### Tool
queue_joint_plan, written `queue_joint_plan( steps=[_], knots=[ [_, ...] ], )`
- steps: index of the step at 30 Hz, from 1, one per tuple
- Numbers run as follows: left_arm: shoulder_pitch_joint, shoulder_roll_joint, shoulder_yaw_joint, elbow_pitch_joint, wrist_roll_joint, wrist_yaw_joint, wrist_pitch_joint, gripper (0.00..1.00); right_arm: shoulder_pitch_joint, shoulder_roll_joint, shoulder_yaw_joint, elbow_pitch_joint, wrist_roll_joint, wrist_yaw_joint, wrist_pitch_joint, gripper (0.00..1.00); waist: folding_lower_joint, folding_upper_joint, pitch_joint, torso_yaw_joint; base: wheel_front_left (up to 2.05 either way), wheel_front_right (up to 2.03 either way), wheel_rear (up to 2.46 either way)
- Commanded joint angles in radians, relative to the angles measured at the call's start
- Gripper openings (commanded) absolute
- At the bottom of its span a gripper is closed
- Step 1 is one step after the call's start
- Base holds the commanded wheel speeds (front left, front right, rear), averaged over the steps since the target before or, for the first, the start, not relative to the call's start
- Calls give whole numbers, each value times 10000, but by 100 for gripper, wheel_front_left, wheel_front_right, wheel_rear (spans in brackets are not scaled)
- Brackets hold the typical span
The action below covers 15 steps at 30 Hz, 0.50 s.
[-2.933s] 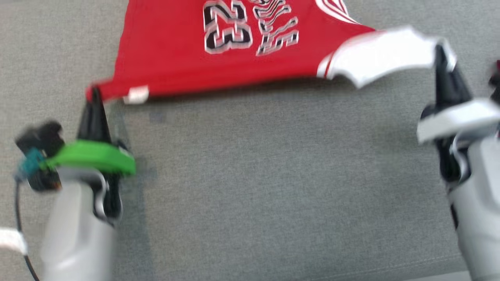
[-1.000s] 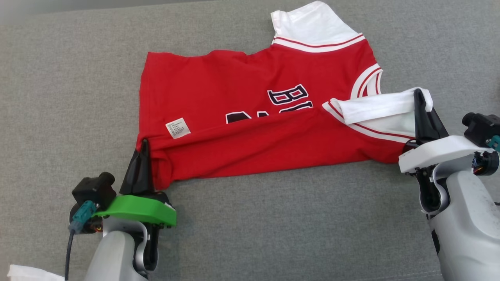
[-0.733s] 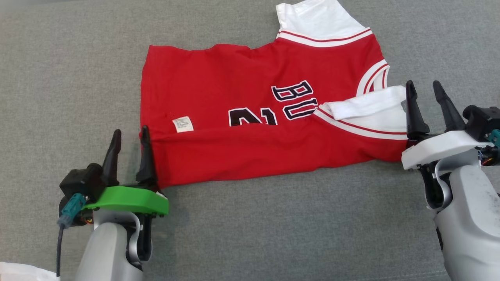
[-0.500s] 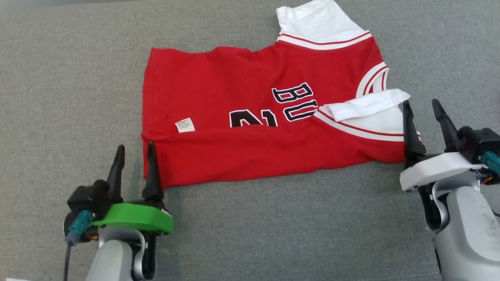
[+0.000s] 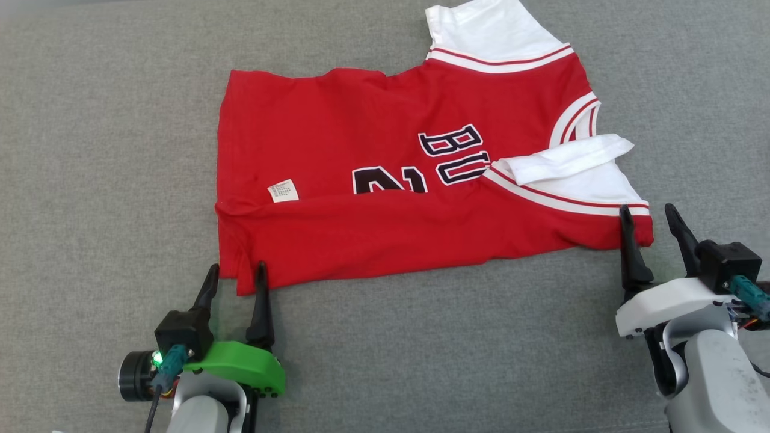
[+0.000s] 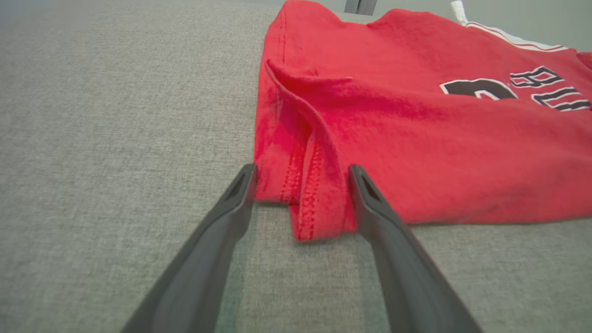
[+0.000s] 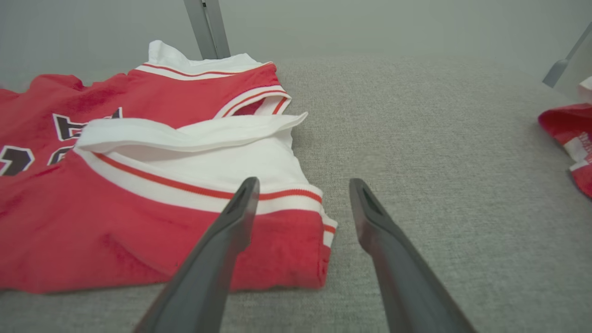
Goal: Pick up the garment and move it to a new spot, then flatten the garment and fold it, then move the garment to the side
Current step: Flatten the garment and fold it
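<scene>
**Jersey laid down with its near edge doubled over, both grippers free at the corners**

Head view: the red jersey (image 5: 385,180) lies on the grey fabric surface (image 5: 421,373). Its near long edge is folded up over the lettering, and a white sleeve (image 5: 571,165) is doubled back on the right. The left gripper (image 5: 237,267) stands at the near-left corner with its fingers apart, straddling the hem. The right gripper (image 5: 646,209) stands at the near-right corner, also spread, with one finger against the cloth's edge and the other over bare surface. Both forearms come up from the bottom edge, fingers pointing away from the robot.

Left wrist view: the hem corner (image 6: 310,203) sits between the two dark fingers, stitched edges stacked and slightly puckered. A ridge runs back from it. The fold looks to be the step in hand. To do it well, any new grip here should take both layers low at the stitching, or the under layer will likely slide out.

Right wrist view: the sleeve-side corner (image 7: 296,245) lies within the gap between the fingers, not centred. This arm would probably need to shift toward the cloth before closing. The loose white flap should then be smoothed so it does not bunch inside the next fold. Another red cloth (image 7: 566,134) lies well apart at the far right.
</scene>
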Motion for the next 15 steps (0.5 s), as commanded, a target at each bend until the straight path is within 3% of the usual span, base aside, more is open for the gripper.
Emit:
queue_joint_plan(
  steps=[1, 15],
  knots=[
    [-184, 64, 75, 31, 77, 76, -4, 100, 117, -7, -43, 108, -120, -17, -38, 100, 0, 0, 44, -6, 0, 0, 0],
    [-289, 62, 275, 435, 135, 172, -4, 100, 39, 83, -109, 1356, -500, -17, -12, 100, 0, 0, 74, 92, 0, 0, 0]
  ],
)
